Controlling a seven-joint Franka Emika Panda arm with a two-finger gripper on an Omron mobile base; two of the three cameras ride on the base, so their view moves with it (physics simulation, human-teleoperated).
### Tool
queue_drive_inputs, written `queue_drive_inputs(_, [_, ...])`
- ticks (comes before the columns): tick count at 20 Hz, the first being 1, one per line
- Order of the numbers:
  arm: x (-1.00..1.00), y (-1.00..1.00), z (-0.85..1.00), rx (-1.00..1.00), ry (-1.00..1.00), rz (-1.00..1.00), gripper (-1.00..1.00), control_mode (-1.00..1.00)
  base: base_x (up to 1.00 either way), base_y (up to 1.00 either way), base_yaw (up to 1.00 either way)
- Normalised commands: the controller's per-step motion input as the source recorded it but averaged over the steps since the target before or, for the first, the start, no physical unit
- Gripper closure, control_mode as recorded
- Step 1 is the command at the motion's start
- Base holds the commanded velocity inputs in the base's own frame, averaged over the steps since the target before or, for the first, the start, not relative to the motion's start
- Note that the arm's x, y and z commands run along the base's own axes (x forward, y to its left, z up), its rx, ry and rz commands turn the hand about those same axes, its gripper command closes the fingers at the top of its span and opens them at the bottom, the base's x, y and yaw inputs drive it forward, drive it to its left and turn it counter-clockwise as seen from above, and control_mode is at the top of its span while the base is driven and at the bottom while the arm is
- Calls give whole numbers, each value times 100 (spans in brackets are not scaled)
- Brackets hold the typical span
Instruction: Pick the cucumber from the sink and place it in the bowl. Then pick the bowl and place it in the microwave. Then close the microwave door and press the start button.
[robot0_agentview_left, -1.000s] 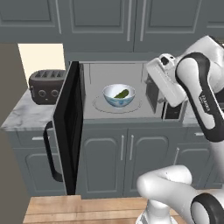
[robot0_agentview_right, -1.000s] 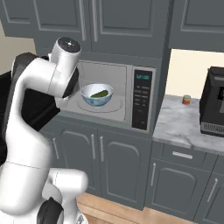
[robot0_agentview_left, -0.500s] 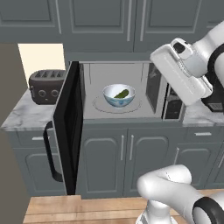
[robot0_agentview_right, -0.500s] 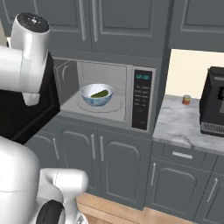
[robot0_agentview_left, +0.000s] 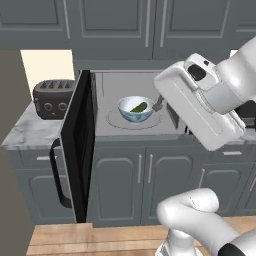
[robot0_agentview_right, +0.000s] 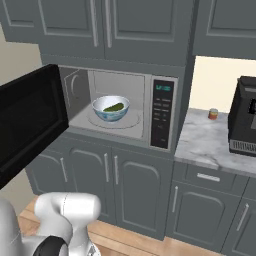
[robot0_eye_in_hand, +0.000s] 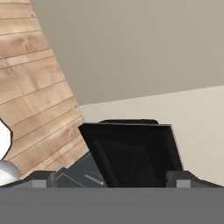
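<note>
The two-finger gripper (robot0_eye_in_hand: 112, 177) stands with its jaws spread wide and nothing between them; in the hand view its two small dark fingertips (robot0_eye_in_hand: 41, 178) rise far apart at the bottom, and past them lies the wide black-windowed microwave door (robot0_eye_in_hand: 131, 153), seen against a wood-plank floor (robot0_eye_in_hand: 35, 87) and a beige wall (robot0_eye_in_hand: 144, 52). In the left base view the white arm (robot0_agentview_left: 210, 105) reaches across in front of the right side of the large silver-grey boxy microwave (robot0_agentview_right: 162, 112). The door (robot0_agentview_left: 80, 150) is swung fully open to the left, its dark vertical bar handle (robot0_agentview_left: 56, 175) facing outward. Inside the cavity, the small round white bowl with a bluish pattern (robot0_agentview_left: 135, 109) sits on the turntable, and the short green cucumber (robot0_agentview_left: 139, 106) lies in it. A black toaster (robot0_agentview_left: 52, 97) stands on the marble counter (robot0_agentview_left: 25, 132) left of the microwave.
</note>
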Motion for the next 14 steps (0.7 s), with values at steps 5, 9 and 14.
queue_drive_inputs(5, [-100,38,-10,0,0,-3,-100,-100,0,0,0])
queue_drive_inputs(9, [-70,65,-29,-1,0,-3,-100,-100,0,0,0])
queue_drive_inputs(14, [-20,80,-19,-8,0,-1,-100,-100,0,0,0])
